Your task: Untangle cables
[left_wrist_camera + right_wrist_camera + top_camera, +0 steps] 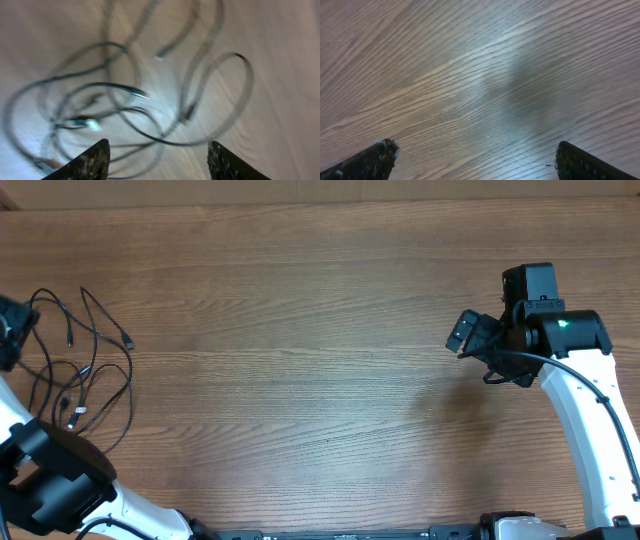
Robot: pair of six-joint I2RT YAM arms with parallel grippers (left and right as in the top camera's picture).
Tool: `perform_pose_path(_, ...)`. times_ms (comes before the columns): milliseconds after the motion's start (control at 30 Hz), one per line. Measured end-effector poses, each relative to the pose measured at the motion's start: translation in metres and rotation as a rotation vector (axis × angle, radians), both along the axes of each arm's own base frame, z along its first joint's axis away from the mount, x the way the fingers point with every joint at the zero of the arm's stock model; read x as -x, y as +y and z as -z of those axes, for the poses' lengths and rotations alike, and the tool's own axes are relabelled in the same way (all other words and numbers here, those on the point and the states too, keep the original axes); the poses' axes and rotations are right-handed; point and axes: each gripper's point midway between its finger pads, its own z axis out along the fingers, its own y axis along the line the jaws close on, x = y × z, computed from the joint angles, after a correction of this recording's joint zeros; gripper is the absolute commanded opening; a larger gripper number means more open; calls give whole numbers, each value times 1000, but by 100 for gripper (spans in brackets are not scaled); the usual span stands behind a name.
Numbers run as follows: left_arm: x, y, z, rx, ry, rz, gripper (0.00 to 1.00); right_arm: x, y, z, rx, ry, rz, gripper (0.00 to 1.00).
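The cables (85,370) are thin black cords with small plugs, lying in loose overlapping loops on the wooden table (300,330) at the far left. In the blurred left wrist view the same cables (150,95) spread below my left gripper (157,152). That gripper is open, hovering above the loops with nothing held between its fingers. From overhead, my left gripper (12,328) sits at the frame's left edge, partly cut off, beside the cables. My right gripper (466,334) hangs open on the right side, far from the cables. In its own wrist view the right gripper (477,155) has only bare wood below it.
The white left arm and its black base (55,485) fill the near left corner, just in front of the cables. The white right arm (590,430) runs along the right edge. A thick black arm cable (575,370) lies along it.
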Motion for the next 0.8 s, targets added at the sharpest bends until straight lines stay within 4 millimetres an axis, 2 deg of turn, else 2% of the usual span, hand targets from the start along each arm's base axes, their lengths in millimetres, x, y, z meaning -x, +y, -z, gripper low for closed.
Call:
perform_pose_path(133,-28,-36,-3,38,-50,131,64,-3,3,-1,-17,-11,-5,100)
perform_pose_path(300,-67,-112,-5,55,-74,380,70,-4,6,-2,-33,-17,-11,100)
perform_pose_path(467,-90,-192,-6,41,-79,635,74,-13,19,-7,-103,-57,-37,100)
perform_pose_path(567,-92,-246,-5,39,-65,798,77,-21,33,-14,-176,-99,-69,100)
perform_pose_path(800,-71,-332,2,66,10,1032,81,-36,77,-32,-305,-196,-190,100)
